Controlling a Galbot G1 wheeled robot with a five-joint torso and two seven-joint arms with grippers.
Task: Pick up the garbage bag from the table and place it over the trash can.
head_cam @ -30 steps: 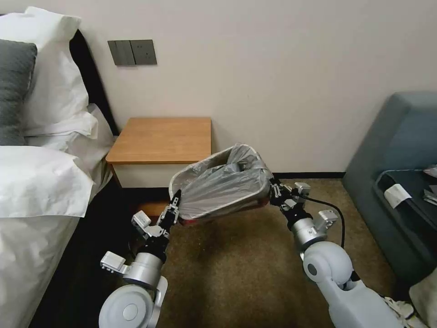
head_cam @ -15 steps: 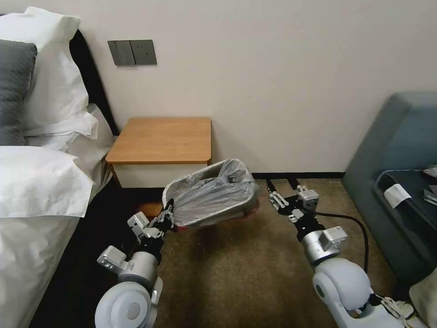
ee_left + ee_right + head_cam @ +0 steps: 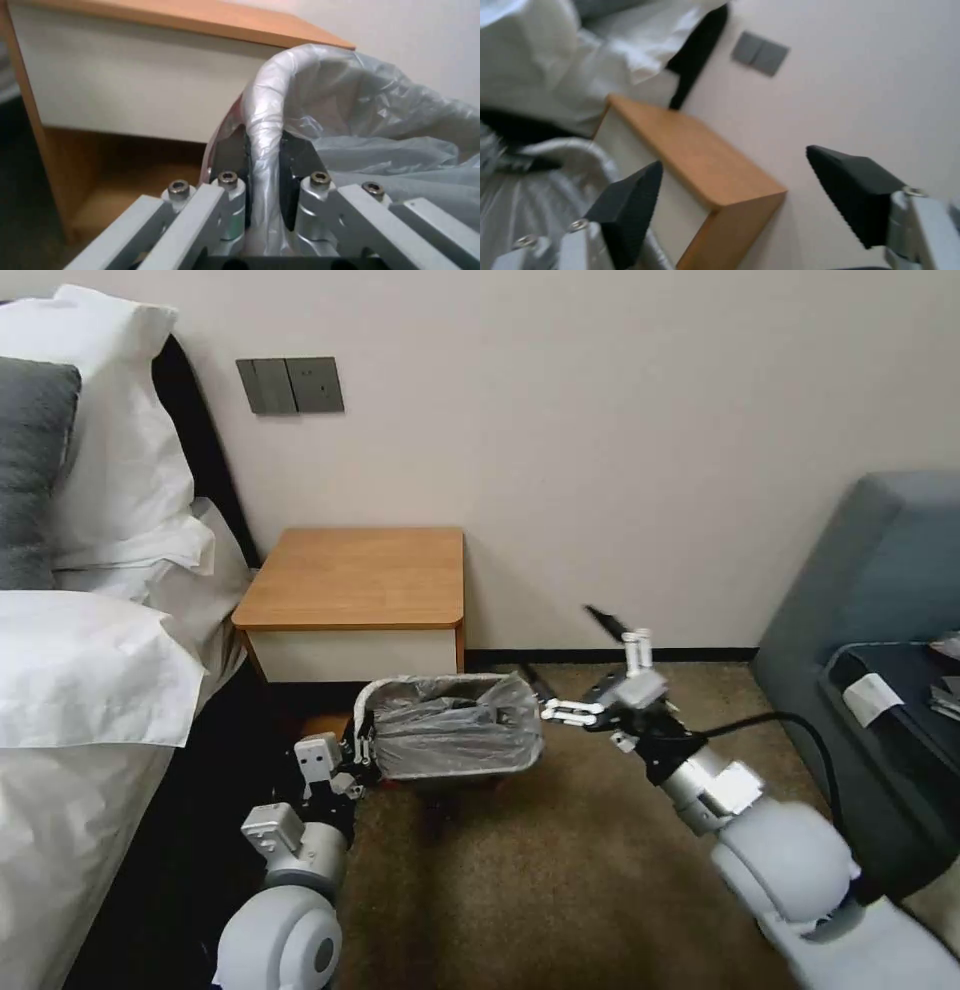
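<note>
two grippers are at work near the bin. the left gripper (image 3: 362, 740) is clamped on the left end of the trash can (image 3: 452, 765), its dark pads (image 3: 292, 157) pinching the rolled rim from either side with the plastic trapped between them; the wrist view shows the rim running straight up through the closed jaws. the right gripper (image 3: 580, 665) stands spread wide just beside the bin's right end, holding nothing, one finger reaching low toward the bin's corner and the other raised against the wall. in its own wrist view the two black fingertips (image 3: 630, 210) sit well apart with the nightstand showing between them.

the trash can hangs upright above the brown carpet (image 3: 560, 880), mouth up, its long axis running left to right across the head view, roughly parallel to the wall. the garbage bag (image 3: 455, 725) is already over it: the crinkled grey film is folded over the rim, drapes down the front wall and sags into the opening. a strip of pinkish-red edge peeks out low at the base, near the left gripper.

the table (image 3: 355, 575) stands just behind the bin, against the wall, its orange-brown top bare and its white drawer front facing the robot. a bed with white pillows (image 3: 90, 600) lies to the left, a blue-grey sofa (image 3: 860, 590) to the right, and a dark switch plate (image 3: 290, 385) hangs on the wall.
</note>
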